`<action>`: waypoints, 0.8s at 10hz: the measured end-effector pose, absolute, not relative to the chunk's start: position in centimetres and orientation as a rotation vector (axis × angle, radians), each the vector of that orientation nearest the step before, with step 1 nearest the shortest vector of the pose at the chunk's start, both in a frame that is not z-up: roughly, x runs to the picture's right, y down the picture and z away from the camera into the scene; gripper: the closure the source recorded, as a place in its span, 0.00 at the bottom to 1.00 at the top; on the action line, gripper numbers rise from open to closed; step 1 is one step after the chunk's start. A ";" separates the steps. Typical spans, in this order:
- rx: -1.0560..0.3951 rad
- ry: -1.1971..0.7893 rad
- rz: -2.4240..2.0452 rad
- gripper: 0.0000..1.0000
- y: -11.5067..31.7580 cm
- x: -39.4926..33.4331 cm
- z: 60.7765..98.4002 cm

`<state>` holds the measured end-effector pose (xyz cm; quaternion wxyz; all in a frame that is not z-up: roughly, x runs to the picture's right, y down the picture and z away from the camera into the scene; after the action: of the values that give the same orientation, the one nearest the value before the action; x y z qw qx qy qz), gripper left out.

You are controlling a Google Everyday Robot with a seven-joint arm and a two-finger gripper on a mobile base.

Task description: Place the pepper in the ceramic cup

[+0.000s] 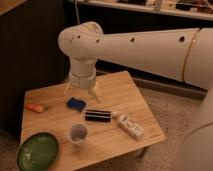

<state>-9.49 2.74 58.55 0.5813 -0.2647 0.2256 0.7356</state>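
The pepper (36, 107) is a small orange-red tapered piece lying at the left edge of the wooden table (120, 90). The ceramic cup (77, 134) is small, round and white with a greyish inside; it stands upright near the table's front, to the right of the green plate. My gripper (81, 93) hangs down from the big white arm over the table's back middle, high above the blue block, well to the right of the pepper. It holds nothing that I can see.
A blue rectangular block (76, 104) lies under the gripper. A black bar (98, 115) lies in the middle. A white bottle (129, 125) lies on its side at the right. A green plate (37, 151) sits at the front left corner.
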 end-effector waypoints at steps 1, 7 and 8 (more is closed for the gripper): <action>-0.618 0.527 1.719 0.20 2.7 -9.5 58.6; -0.621 0.404 1.673 0.20 2.1 -9.3 59.2; -0.619 0.302 1.601 0.20 1.6 -9.1 59.8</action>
<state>-9.05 1.61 59.75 0.6436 -0.2719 0.1327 0.7031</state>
